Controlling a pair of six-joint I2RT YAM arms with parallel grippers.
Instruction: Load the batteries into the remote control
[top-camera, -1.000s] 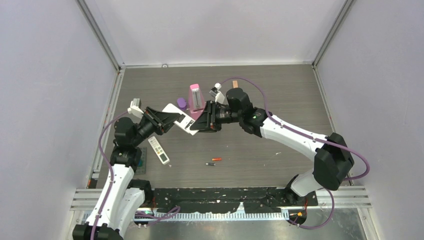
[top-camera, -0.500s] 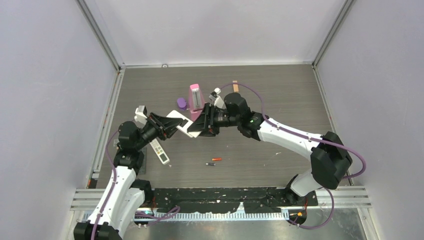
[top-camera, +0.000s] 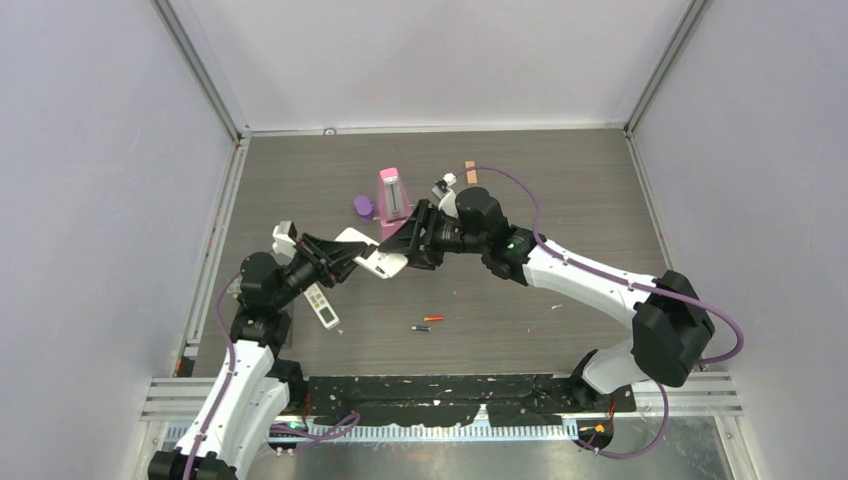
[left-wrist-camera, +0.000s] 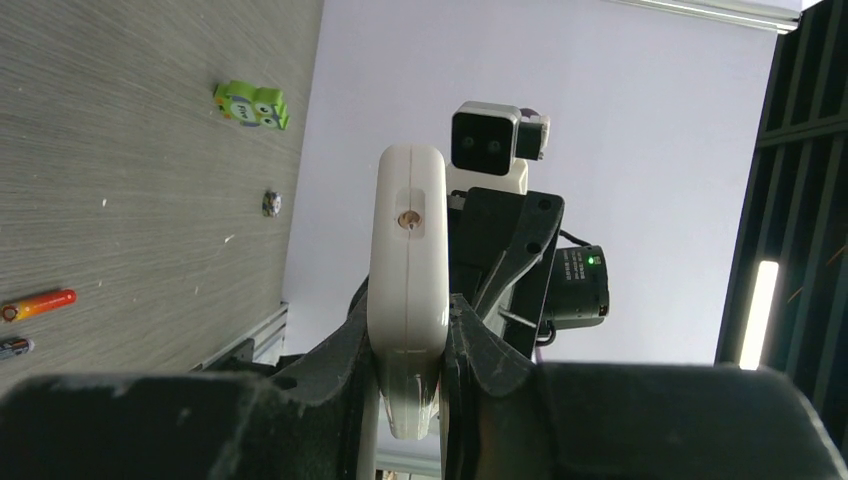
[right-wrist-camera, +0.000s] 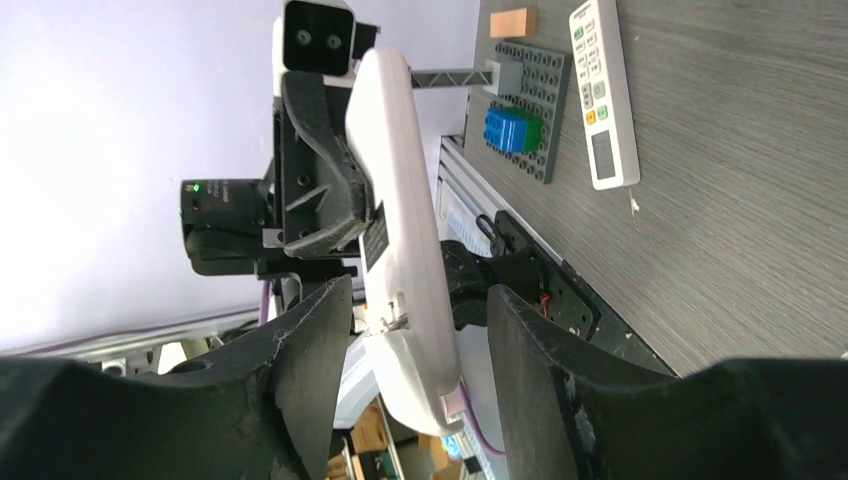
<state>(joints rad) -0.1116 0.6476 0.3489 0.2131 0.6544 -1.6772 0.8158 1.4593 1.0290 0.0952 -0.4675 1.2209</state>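
A white remote (top-camera: 368, 256) is held off the table between both arms. My left gripper (top-camera: 343, 259) is shut on one end of it; in the left wrist view the remote (left-wrist-camera: 408, 240) stands edge-on between the closed fingers (left-wrist-camera: 410, 335). My right gripper (top-camera: 407, 250) is open around the other end, with gaps on both sides of the remote (right-wrist-camera: 398, 230) in the right wrist view (right-wrist-camera: 415, 335). The remote's end piece there looks partly slid off. Two batteries lie on the table: a red-orange one (top-camera: 433, 319) and a dark one (top-camera: 420, 327). Both show in the left wrist view (left-wrist-camera: 38, 303), (left-wrist-camera: 14, 347).
A second white remote (top-camera: 318, 300) lies near the left arm beside a grey brick plate (right-wrist-camera: 525, 120) with blue and green bricks. A pink upright object (top-camera: 391, 190), a purple piece (top-camera: 363, 206) and a tan block (top-camera: 470, 172) stand behind. A green toy (left-wrist-camera: 250, 103) lies further right.
The held remote and my left gripper have moved lower and toward the near side. My right gripper has barely moved, staying at the remote's other end. The batteries have not moved.
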